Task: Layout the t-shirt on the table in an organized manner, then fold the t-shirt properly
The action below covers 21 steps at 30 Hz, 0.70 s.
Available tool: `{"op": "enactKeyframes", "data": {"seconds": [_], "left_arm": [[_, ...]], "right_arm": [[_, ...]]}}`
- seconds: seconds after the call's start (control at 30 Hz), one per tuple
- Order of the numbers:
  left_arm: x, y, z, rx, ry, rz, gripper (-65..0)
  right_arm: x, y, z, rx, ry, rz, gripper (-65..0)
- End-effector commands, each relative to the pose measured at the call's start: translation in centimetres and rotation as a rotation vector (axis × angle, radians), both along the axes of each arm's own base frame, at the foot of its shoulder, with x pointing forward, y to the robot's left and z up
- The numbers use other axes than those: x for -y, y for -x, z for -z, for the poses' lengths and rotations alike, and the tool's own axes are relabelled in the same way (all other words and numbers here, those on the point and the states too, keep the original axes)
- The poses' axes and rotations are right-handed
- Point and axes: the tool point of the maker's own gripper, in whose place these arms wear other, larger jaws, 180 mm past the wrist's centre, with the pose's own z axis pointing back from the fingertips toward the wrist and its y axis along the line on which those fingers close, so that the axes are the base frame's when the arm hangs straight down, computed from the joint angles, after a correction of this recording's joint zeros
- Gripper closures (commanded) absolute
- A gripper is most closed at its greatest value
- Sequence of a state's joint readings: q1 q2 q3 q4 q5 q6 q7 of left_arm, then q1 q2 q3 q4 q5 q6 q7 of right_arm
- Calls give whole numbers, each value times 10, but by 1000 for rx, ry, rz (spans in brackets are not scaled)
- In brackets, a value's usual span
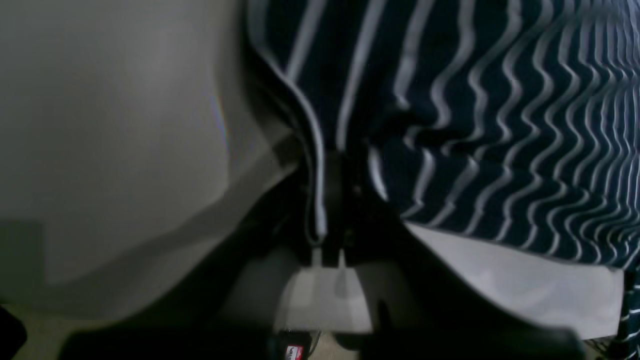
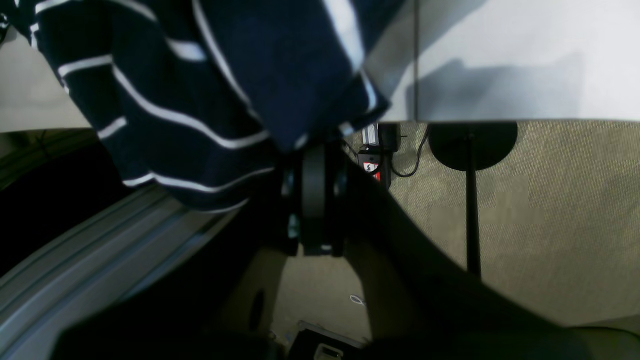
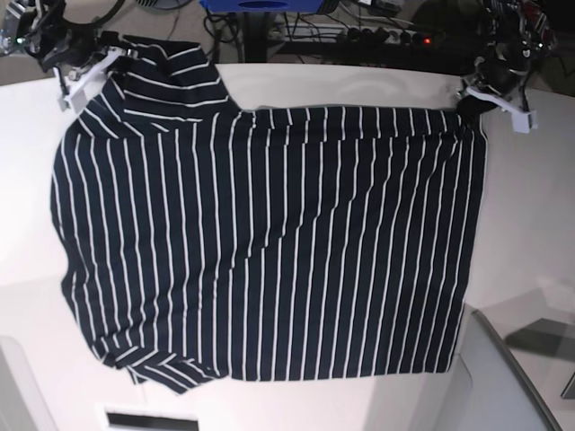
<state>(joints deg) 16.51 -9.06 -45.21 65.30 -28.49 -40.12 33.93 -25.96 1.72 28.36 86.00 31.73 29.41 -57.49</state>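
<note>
The dark navy t-shirt [image 3: 269,242] with thin white stripes lies spread nearly flat on the white table [image 3: 530,206], with its sleeves to the left and its hem down the right side. My left gripper [image 3: 474,97] is at the shirt's far right corner, shut on its edge. In the left wrist view the cloth [image 1: 500,125] runs in between the closed fingers [image 1: 325,200]. My right gripper [image 3: 97,61] is at the far left sleeve corner. In the right wrist view it [image 2: 315,165] is shut, with the cloth [image 2: 175,100] bunched over it.
The table's far edge [image 2: 500,120] is right by my right gripper, with carpet floor [image 2: 550,200] and a black stand pole [image 2: 470,210] below. Cables and a power strip [image 3: 377,31] lie behind the table. A grey panel [image 3: 512,377] stands at the near right.
</note>
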Motion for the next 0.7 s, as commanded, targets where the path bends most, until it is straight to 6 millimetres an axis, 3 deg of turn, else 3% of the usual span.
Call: {"op": "enactKeyframes", "data": {"seconds": [0.0,0.27,0.5,0.67], "left_arm": [[-7,3,-4,-18,-33,21,0],[-11,-11,-42,60,-141,91,0],[-12,-4,-51,61,-177,116,0],[-11,-3,-55,65,-187,123,0]], "right_arm": [[6,-7,-11,44,20,-8,-6],[12,-11,-63,144,125,-95,-6],[20,9,-76,116,115,-114,-6],[22,12,-93,133,104,-115,-6]]}}
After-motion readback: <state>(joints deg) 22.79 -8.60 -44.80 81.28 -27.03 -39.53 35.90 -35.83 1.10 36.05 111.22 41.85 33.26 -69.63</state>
